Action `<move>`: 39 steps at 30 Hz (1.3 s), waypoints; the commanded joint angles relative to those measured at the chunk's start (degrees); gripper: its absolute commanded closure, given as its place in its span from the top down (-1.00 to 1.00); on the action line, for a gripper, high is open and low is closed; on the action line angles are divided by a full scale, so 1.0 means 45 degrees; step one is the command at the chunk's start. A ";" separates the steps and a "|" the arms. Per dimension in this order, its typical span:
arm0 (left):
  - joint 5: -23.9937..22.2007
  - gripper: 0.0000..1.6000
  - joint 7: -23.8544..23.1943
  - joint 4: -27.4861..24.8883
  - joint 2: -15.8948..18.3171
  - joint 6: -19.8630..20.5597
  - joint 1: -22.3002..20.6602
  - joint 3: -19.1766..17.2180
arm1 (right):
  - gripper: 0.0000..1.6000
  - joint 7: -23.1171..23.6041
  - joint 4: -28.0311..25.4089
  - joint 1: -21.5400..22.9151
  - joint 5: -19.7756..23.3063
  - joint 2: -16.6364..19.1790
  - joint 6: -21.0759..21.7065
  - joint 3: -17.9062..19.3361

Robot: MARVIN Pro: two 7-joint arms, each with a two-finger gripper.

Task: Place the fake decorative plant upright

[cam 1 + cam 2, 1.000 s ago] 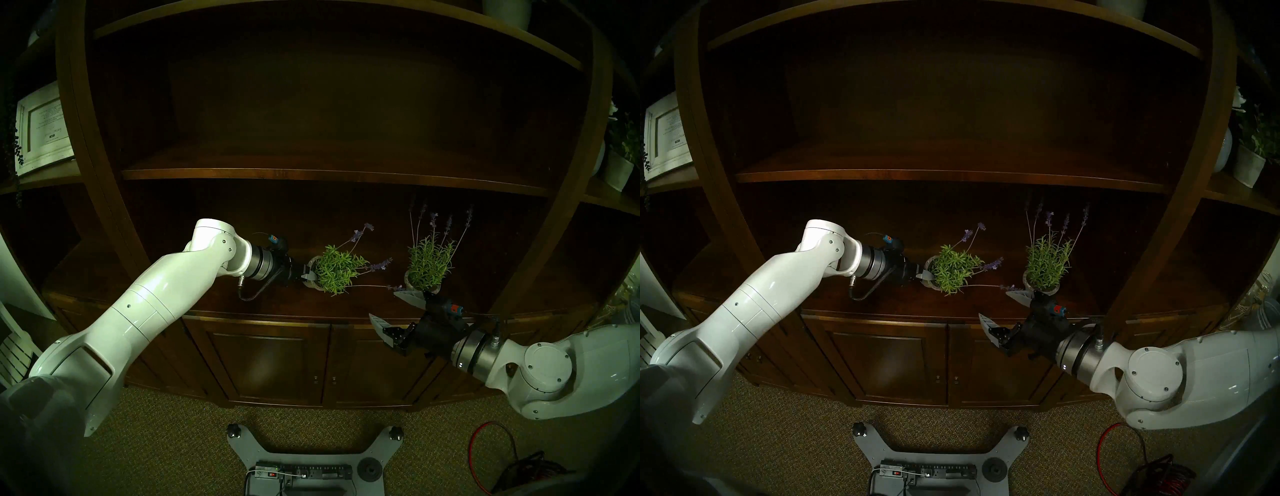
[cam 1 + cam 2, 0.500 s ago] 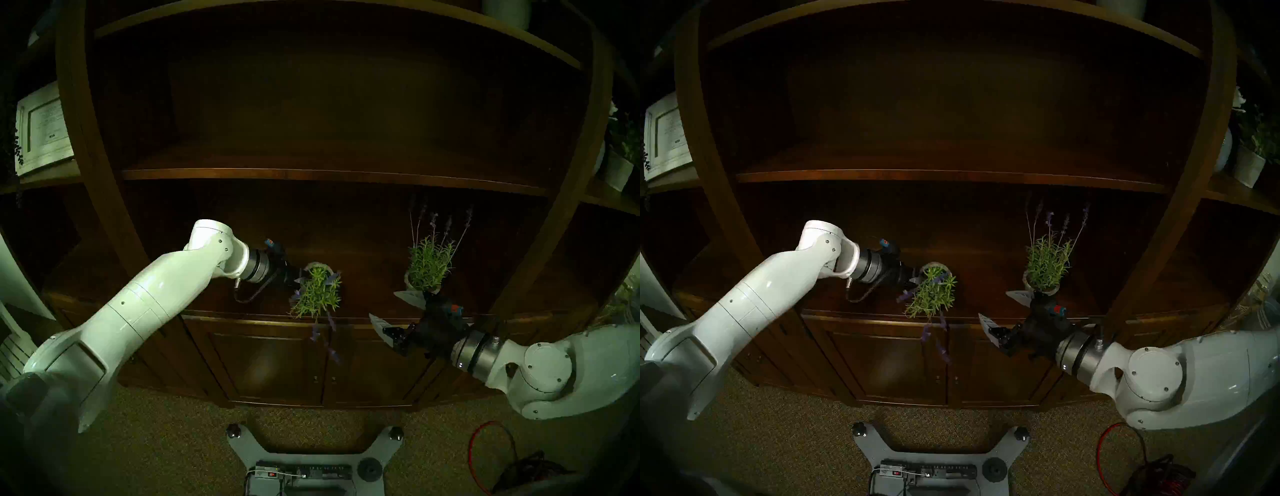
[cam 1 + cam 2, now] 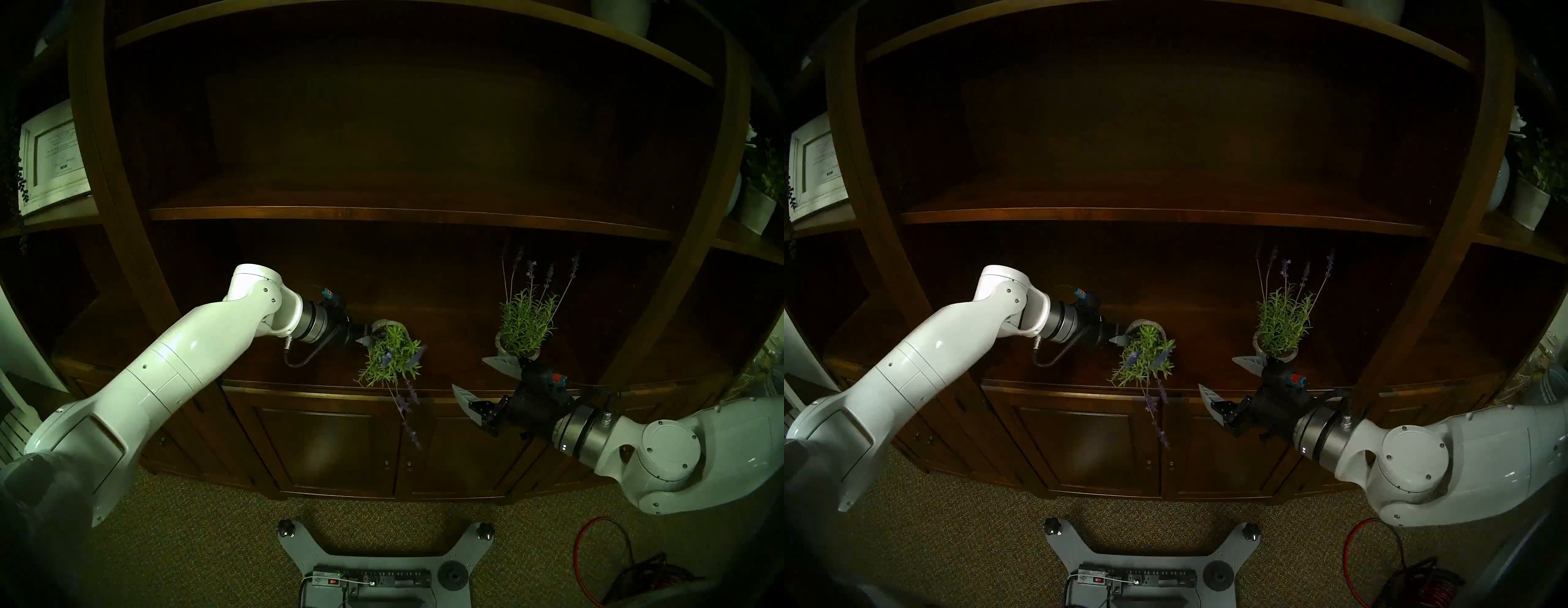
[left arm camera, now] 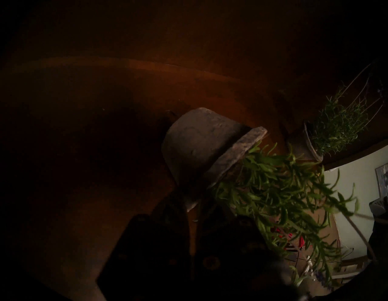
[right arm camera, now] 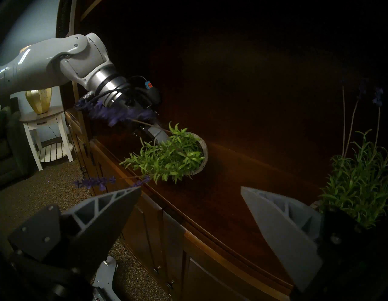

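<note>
Nearest you, your right gripper (image 3: 483, 375) hovers with jaws spread, empty, by the upright plant (image 3: 525, 325). Farther left, your left gripper (image 3: 370, 335) pinches the rim of the tipped plant (image 3: 392, 354), its purple stems drooping over the shelf (image 3: 449, 373) edge.

1. Second potted lavender (image 3: 526, 327), upright, right half of the cabinet's lower shelf (image 3: 445, 322), near its front edge.
2. Framed print (image 3: 53, 159) on left side shelf.
3. White pot with greenery (image 3: 757, 208) on right side shelf.
4. Red cable (image 3: 594, 552) on carpet, right.
5. Gold lamp (image 5: 39, 100) on white side table (image 5: 48, 134).
</note>
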 commanded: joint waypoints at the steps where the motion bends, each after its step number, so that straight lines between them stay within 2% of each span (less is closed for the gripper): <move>1: -0.1089 -1.00 -0.0335 -0.0471 0.0036 -0.0023 -0.0593 -0.0540 | 1.00 0.0006 -0.0049 0.0162 -0.0003 0.0034 -0.0191 0.0217; 17: -0.3541 -1.00 -0.0151 0.0090 0.0238 -0.0023 -0.0829 -0.0668 | 1.00 -0.0003 -0.0049 0.0161 -0.0003 0.0026 -0.0199 0.0216; 29: -0.5339 -1.00 0.0724 0.1330 0.0056 -0.0023 -0.1307 -0.0088 | 1.00 -0.0005 -0.0047 0.0156 -0.0001 0.0022 -0.0212 0.0218; 39: -0.6513 -1.00 0.1386 0.2052 -0.0163 -0.0023 -0.1611 -0.0005 | 1.00 -0.0015 -0.0052 0.0164 -0.0002 0.0017 -0.0192 0.0208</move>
